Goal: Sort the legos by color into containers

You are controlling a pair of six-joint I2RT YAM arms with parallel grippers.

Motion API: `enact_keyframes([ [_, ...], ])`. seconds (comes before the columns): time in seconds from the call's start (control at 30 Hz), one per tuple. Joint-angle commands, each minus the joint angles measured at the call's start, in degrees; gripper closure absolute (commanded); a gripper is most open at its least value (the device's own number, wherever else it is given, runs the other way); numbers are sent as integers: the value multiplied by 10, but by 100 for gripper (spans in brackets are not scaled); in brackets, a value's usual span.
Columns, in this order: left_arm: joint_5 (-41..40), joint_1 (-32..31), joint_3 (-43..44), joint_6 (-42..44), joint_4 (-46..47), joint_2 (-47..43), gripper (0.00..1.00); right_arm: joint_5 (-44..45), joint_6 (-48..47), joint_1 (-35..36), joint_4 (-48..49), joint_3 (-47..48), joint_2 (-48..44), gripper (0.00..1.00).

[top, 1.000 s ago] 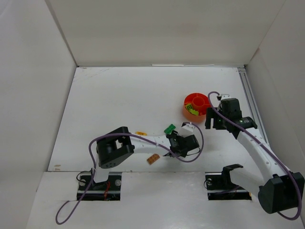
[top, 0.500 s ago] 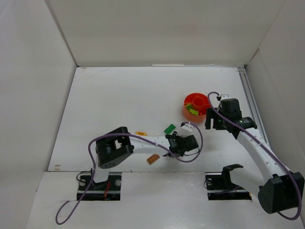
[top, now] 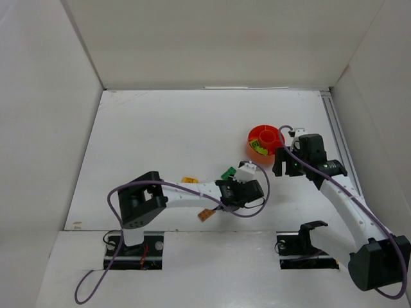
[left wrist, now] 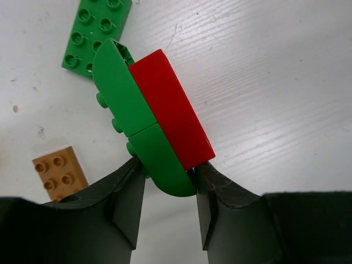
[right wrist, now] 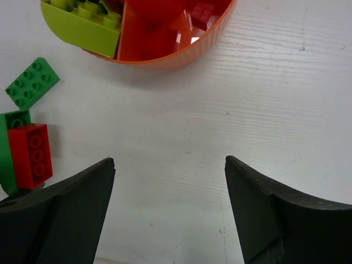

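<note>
My left gripper point(left wrist: 168, 170) is shut on a joined piece: a curved green lego point(left wrist: 135, 129) stuck to a red lego point(left wrist: 173, 107). Just beyond it a flat green lego plate point(left wrist: 93, 33) lies on the table, with a brown lego point(left wrist: 59, 173) to the left. The orange-red bowl point(top: 252, 149) stands right of centre, holding a lime lego point(right wrist: 82, 27) and red pieces. My right gripper point(right wrist: 169, 165) hangs open and empty just short of the bowl's wall point(right wrist: 176, 55). The held red lego point(right wrist: 30, 154) and the green plate point(right wrist: 31, 82) show at that view's left edge.
A small yellow-orange lego point(top: 189, 180) and the brown lego point(top: 205, 214) lie near the left arm's forearm. White walls enclose the table on three sides. A metal rail point(top: 337, 135) runs along the right edge. Purple cables loop from both arms.
My left gripper has closed on the green-and-red piece, and its arm has drawn a little to the left. The right arm has hardly moved and stays open.
</note>
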Motion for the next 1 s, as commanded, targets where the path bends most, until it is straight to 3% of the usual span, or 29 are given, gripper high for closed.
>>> enact_keyframes([
  [0.0,-17,1,-29,18,29,-77,100,-39,-18,-5,27,4,-14,15],
  [0.17,44,1,-112,109,131,-194,100,-134,-51,-10,27,21,-19,13],
  [0.27,78,1,-162,178,197,-264,100,-298,-92,-25,47,21,-5,12],
  [0.3,101,1,-176,193,207,-277,100,-390,-99,-30,53,21,2,12],
  [0.47,133,1,-182,245,236,-319,100,-584,-111,-30,95,21,37,13],
  [0.73,133,1,-145,259,225,-286,100,-608,-68,-30,104,33,-4,13],
  [0.97,121,1,-131,259,230,-273,100,-546,-62,-30,53,37,-5,15],
])
